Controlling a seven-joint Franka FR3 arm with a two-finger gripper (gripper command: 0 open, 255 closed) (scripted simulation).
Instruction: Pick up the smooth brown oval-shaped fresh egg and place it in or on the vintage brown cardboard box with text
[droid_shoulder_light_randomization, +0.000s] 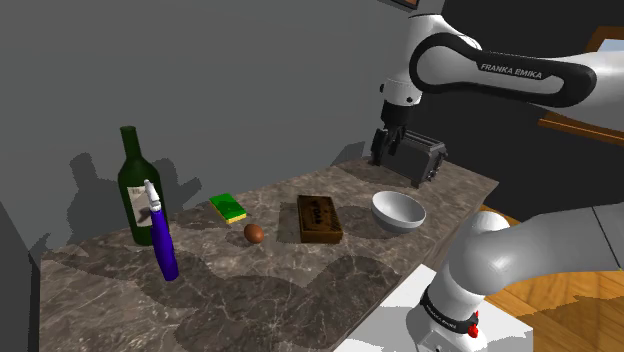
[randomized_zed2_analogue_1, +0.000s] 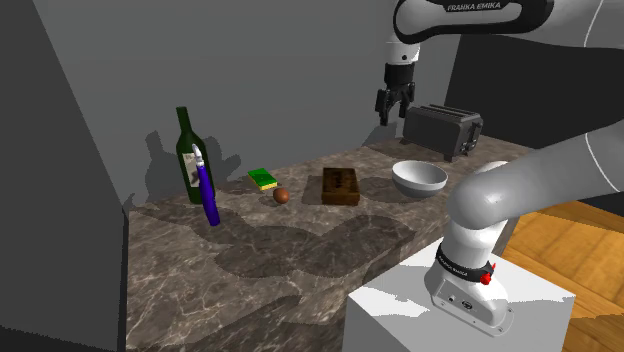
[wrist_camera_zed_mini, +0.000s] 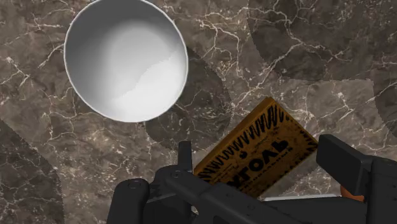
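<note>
In the shoulder view, the brown egg (droid_shoulder_light_randomization: 254, 233) is lying on the dark marble counter (droid_shoulder_light_randomization: 250, 295), near the brown cardboard box (droid_shoulder_light_randomization: 319, 218) on that view's left and not touching it. The box is lying flat. A white bowl (droid_shoulder_light_randomization: 398, 210) is sitting near the box on the view's right, and a green and yellow sponge (droid_shoulder_light_randomization: 228, 207) is resting further left of the box than the egg, and further back. The black gripper (droid_shoulder_light_randomization: 386, 150) is hanging in the air well above the box, up and to the right of it, in front of a dark toaster (droid_shoulder_light_randomization: 427, 157). A green wine bottle (droid_shoulder_light_randomization: 133, 190) and a purple spray bottle (droid_shoulder_light_randomization: 163, 242) are standing well apart from the box, beyond the egg.

In the second exterior view, the egg is again sitting left of the box with a gap between them, and the gripper is hovering high above the box and behind it.

In the wrist view, the two fingers (wrist_camera_zed_mini: 343, 162) are standing apart, clasping nothing. The box, bearing dark lettering, is showing between them far below, and the bowl is lying beside the box.
</note>
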